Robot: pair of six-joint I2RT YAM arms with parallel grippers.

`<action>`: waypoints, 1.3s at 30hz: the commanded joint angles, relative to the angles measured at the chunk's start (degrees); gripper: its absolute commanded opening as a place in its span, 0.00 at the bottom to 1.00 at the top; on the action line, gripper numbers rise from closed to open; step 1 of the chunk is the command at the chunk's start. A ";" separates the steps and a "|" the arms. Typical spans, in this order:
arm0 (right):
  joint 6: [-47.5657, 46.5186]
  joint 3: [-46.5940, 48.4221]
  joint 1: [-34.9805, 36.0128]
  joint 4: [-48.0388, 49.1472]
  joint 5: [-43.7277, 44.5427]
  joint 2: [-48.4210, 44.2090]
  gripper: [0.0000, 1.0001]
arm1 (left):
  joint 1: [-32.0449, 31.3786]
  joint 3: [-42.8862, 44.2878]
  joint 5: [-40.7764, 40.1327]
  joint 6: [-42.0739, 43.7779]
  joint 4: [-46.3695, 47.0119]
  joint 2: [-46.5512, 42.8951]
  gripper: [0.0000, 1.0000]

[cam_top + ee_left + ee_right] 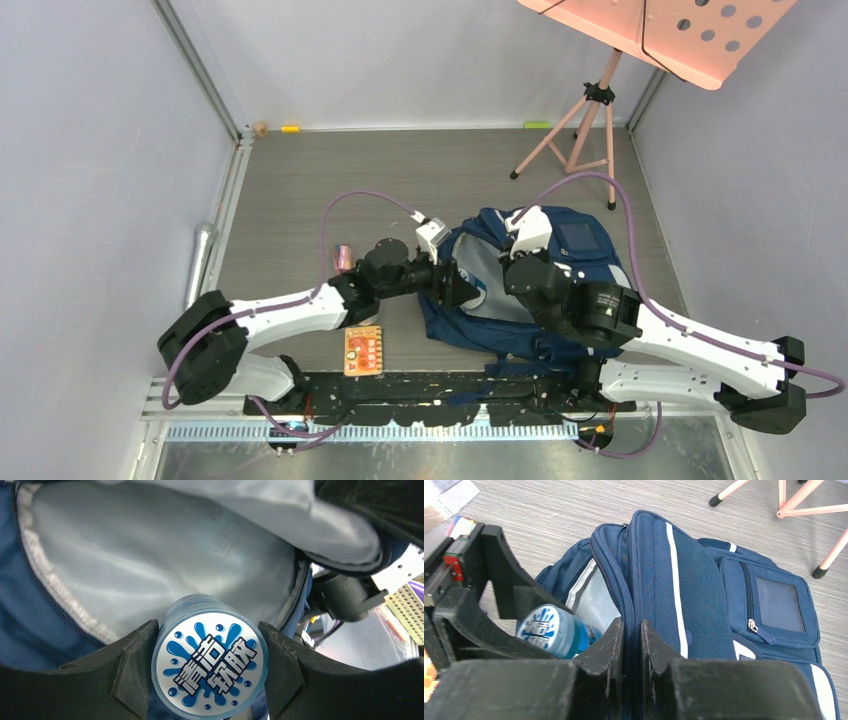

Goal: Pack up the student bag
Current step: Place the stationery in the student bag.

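Observation:
The navy student bag (585, 248) lies on the table, its main compartment held open, grey lining (150, 560) showing. My left gripper (462, 287) is shut on a blue round jar (210, 660) with a white splash label, held at the bag's mouth just inside the opening. The jar also shows in the right wrist view (551, 630). My right gripper (631, 630) is shut on the bag's (684, 580) zippered rim, holding the flap up. In the top view the right gripper (512, 268) sits over the bag's middle.
An orange spiral-bound notebook lies near the left arm. A small pink object (344, 257) sits left of the bag. A pink music stand (590, 110) stands at the back right. Walls enclose three sides.

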 commanded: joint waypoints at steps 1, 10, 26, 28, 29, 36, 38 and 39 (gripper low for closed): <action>0.38 4.53 -0.11 7.13 3.68 -0.03 0.01 | -3.11 2.19 -6.86 0.45 20.89 5.53 0.08; 0.92 4.57 -0.10 6.34 3.48 -0.27 0.01 | -5.82 6.54 -10.76 2.82 27.39 17.97 0.28; 0.95 4.23 -0.10 6.25 3.17 0.14 0.01 | -5.84 2.68 -21.77 9.31 2.81 5.71 1.00; 0.94 4.26 -0.06 6.33 3.05 0.34 0.01 | -6.01 2.63 -21.74 8.99 2.21 4.90 1.00; 0.88 4.27 -0.05 6.29 3.01 0.39 0.01 | -6.19 2.39 -21.81 8.89 2.38 4.32 0.99; 1.05 4.19 -0.07 6.39 3.00 0.40 0.01 | -6.58 2.87 -17.67 7.02 7.95 6.78 0.71; 0.99 4.33 -0.06 6.36 2.95 0.55 0.01 | -6.62 4.22 -15.14 6.29 9.96 9.50 0.65; 1.03 4.32 -0.06 6.41 2.90 0.57 0.01 | -6.68 4.95 -13.97 6.14 10.98 10.95 0.62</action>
